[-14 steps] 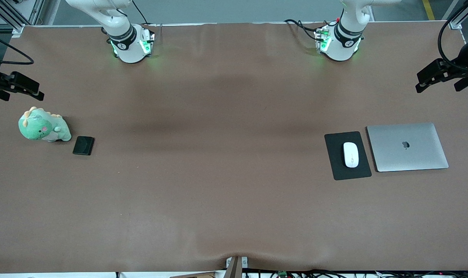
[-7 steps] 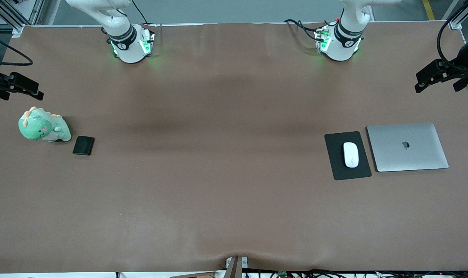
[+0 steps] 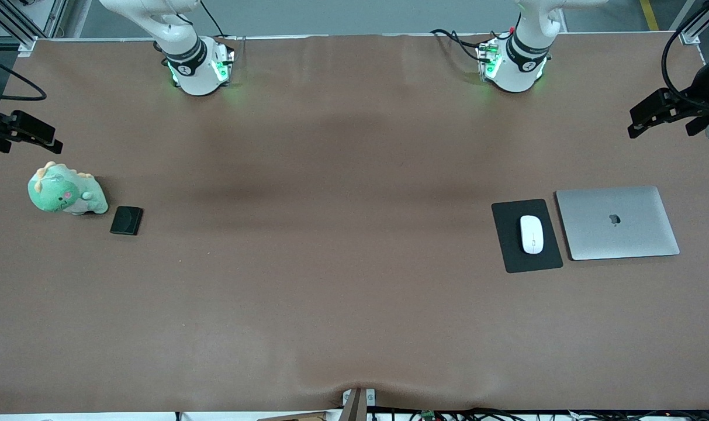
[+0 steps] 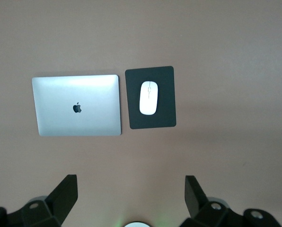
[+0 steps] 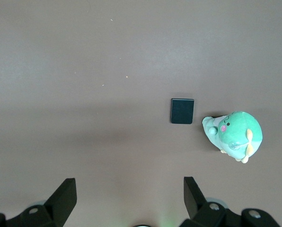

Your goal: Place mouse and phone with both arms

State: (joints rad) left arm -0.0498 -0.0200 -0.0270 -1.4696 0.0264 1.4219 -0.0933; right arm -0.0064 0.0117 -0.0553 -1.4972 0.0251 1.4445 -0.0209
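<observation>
**Both grippers spread wide, parked high**

Left gripper (image 4: 130, 201) hangs open over table (image 3: 342, 263) near mouse (image 3: 531, 234) on its pad (image 3: 509, 257) beside the laptop (image 3: 617, 222). Right gripper (image 5: 129, 201) gapes above phone (image 3: 126, 220) by the dino plush (image 3: 65, 192). Risk, I'd guess: that flat phone slipping, or fingers bumping the plush.

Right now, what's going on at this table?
Neither arm holds anything. The left gripper and the right gripper hang open at their own ends of the table. The mouse lies on its pad beside the closed laptop. The phone lies flat beside the green plush toy.
</observation>
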